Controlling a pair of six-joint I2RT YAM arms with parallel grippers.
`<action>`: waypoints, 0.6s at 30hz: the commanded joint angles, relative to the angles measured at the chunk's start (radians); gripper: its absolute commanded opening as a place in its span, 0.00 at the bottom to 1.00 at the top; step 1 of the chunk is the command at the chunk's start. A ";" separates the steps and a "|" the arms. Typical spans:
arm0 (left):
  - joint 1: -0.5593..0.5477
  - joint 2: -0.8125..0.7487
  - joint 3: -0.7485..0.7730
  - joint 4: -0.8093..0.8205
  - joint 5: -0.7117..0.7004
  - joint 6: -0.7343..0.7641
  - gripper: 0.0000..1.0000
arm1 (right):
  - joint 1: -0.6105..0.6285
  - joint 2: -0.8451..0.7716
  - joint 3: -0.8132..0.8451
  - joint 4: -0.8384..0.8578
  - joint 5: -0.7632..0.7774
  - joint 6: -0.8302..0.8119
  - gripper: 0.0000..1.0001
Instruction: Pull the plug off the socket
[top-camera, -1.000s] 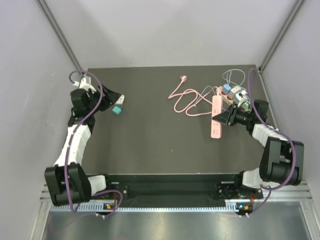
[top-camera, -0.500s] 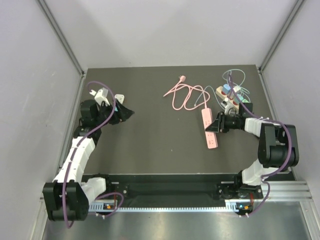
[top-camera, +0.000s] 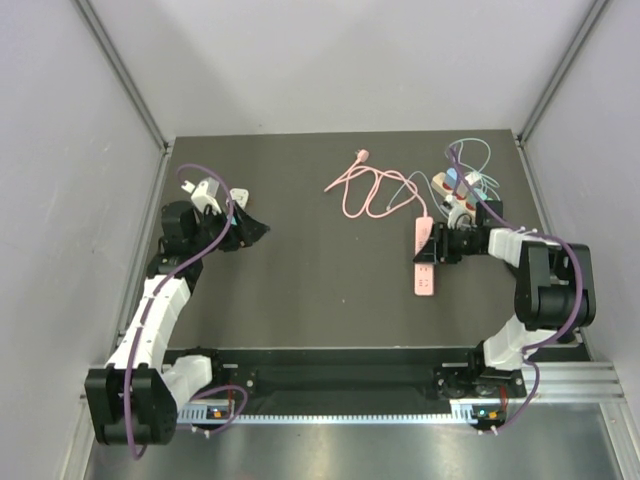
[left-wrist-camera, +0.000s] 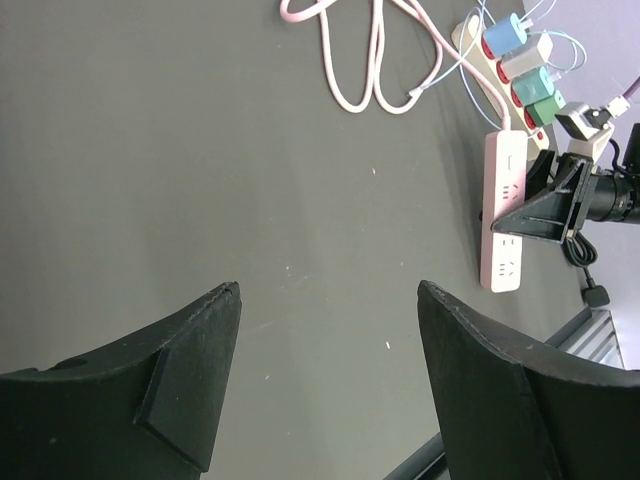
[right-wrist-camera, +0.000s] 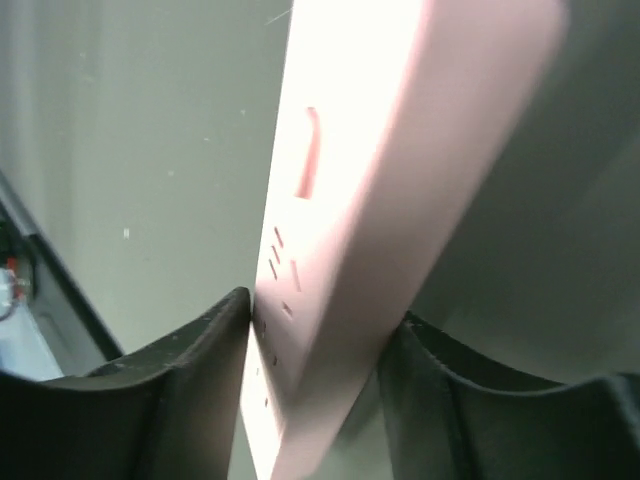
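Right claw (top-camera: 440, 245) is straddling the pink power strip (top-camera: 425, 265), fingers (right-wrist-camera: 150, 400) hugging its flanks though I cannot tell whether they are pinching, while coloured plugs (left-wrist-camera: 525, 65) are sitting in the white socket bar (left-wrist-camera: 468, 42) just behind, so I am judging the pull undone.

Seen from high above and behind the arm bases, looking down on the whole table (top-camera: 300, 300), with the pink power strip (top-camera: 425, 258) far below. From the left wrist, looking across the table toward the strip (left-wrist-camera: 505, 215) from well away; from the right wrist, close against the strip (right-wrist-camera: 360, 200), filling that view. Shared by all three: the strip.
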 joint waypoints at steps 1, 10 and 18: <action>-0.003 -0.029 -0.006 0.021 0.027 0.015 0.76 | 0.005 -0.041 0.059 -0.042 0.052 -0.072 0.52; -0.003 -0.035 -0.009 0.024 0.036 0.015 0.76 | -0.049 -0.135 0.132 -0.166 0.117 -0.192 0.73; -0.001 -0.050 -0.011 0.030 0.044 0.012 0.76 | -0.132 -0.253 0.221 -0.302 0.095 -0.371 0.79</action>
